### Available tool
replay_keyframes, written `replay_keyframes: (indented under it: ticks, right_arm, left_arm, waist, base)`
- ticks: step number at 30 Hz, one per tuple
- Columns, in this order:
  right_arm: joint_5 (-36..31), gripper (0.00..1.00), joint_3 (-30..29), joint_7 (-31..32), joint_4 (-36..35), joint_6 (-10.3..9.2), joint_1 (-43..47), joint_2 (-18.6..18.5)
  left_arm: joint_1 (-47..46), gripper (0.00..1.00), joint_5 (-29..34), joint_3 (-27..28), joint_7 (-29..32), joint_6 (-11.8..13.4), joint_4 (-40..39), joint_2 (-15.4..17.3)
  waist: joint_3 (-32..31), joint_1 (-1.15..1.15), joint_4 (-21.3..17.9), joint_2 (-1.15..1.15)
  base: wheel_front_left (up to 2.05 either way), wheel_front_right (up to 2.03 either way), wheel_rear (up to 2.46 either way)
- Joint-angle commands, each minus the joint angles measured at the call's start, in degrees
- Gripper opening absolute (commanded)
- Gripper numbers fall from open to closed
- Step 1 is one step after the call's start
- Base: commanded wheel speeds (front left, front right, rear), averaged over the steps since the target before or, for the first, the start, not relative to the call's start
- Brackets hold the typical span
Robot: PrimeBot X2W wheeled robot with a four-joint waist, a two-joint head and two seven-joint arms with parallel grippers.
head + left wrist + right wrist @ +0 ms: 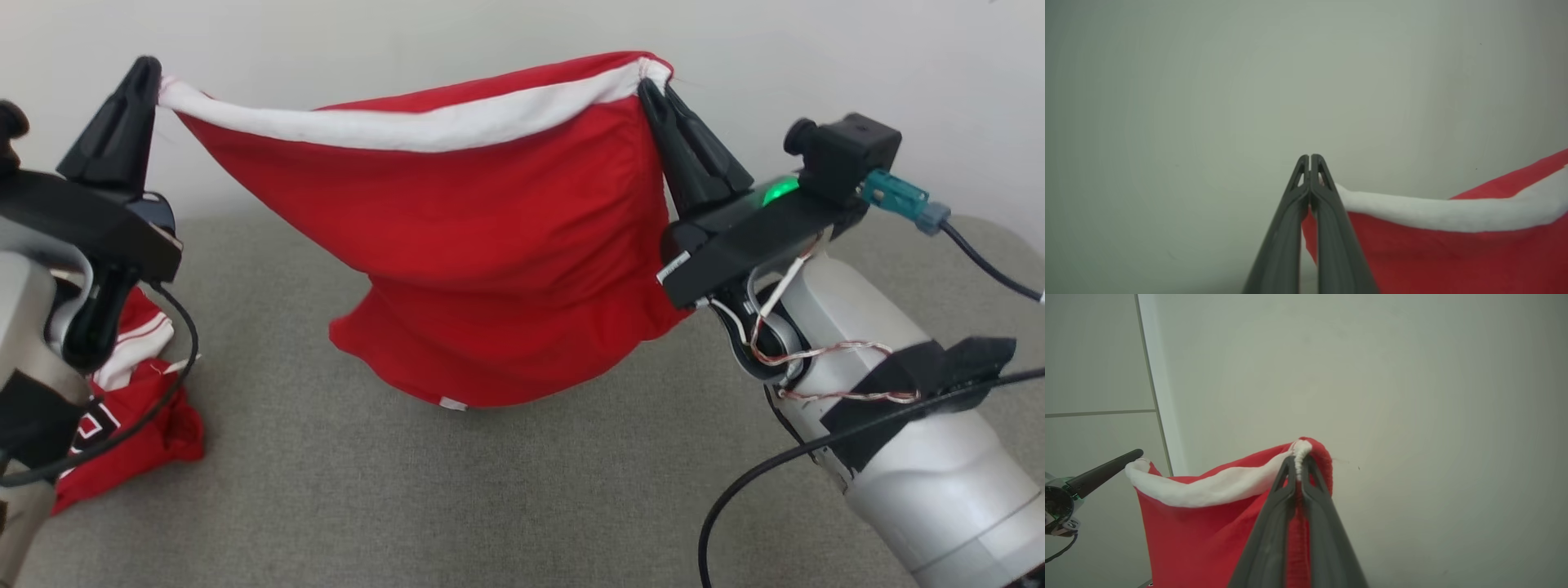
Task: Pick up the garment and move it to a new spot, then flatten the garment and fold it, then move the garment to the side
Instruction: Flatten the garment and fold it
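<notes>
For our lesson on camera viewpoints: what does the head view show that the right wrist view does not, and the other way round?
Head view, not the right wrist view: a crumpled red-and-white heap at the lower left, the green light on the right arm and that arm's pale forearm.
Right wrist view, not the head view: a white vertical strip on the wall.
Both: the red jersey hanging by its white band between the left gripper and the right gripper, each gripper's fingers shut on the cloth.
</notes>
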Motion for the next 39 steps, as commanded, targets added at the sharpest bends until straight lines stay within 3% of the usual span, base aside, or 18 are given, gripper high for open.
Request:
replay_keyframes:
  ticks: [1, 5, 15, 22, 26, 30, 36, 39]
  right_arm:
    - [0.64, 0.0, 1.41, -0.01, 0.78, -0.04, -2.02, -0.47]
    - [0.61, 0.0, 3.73, -0.01, 3.75, -0.04, -8.8, -0.59]
    - [-3.68, 0.0, 5.3, -0.01, 14.01, -0.02, -29.56, 1.27]
    - [-9.72, 0.0, 1.96, 0.0, 18.99, -0.02, -42.88, 2.24]
    - [-12.56, 0.0, 1.01, 0.0, 19.57, -0.02, -44.03, 1.19]
    - [-10.82, 0.0, 5.45, -0.01, 19.23, -0.02, -39.31, -0.54]
    - [0.34, 0.0, 17.2, -0.02, 11.55, -0.02, -31.39, -6.29]
    - [4.29, 0.0, 20.28, -0.02, 7.43, -0.02, -28.55, -9.2]
  left_arm:
    - [-1.63, 0.0, -0.14, -0.94, 0.04, 0.01, 0.9, 0.23]
    - [-7.79, 0.0, 1.19, -1.72, -0.7, 0.0, 2.71, 0.19]
    - [-27.07, 0.0, 7.65, -0.4, -2.34, 0.72, 8.76, -4.32]
    - [-35.43, 0.0, 14.94, 8.17, -2.33, 2.82, 2.96, -6.77]
    - [-33.51, 0.0, 16.75, 12.81, -2.34, 1.9, 2.0, -9.01]
    - [-27.3, 0.0, 16.82, 16.1, -2.33, 0.5, 1.93, -10.91]
    - [-16.88, 0.0, 13.84, 17.68, -2.35, 0.06, -1.35, -12.73]
    - [-12.53, 0.0, 12.28, 18.31, -2.34, 0.04, -3.42, -13.12]
  waist:
    - [3.15, 0.0, -0.55, 0.0]
    - [9.69, 0.0, -0.86, 0.0]
    - [25.5, 0.0, 0.15, 0.0]
    - [32.98, 0.0, 1.2, 0.0]
    - [35.64, 0.0, 2.16, 0.0]
    - [36.56, 0.0, 2.72, 0.0]
    - [35.98, 0.0, 3.35, 0.0]
    - [34.91, 0.0, 3.63, 0.0]
  base:
    - [0.0, 0.0, 0.0]
    - [0.0, 0.0, 0.0]
    - [0.0, 0.0, 0.0]
    - [0.0, 0.0, 0.0]
    - [0.0, 0.0, 0.0]
    - [0.0, 0.0, 0.0]
    - [0.0, 0.0, 0.0]
    - [0.0, 0.0, 0.0]
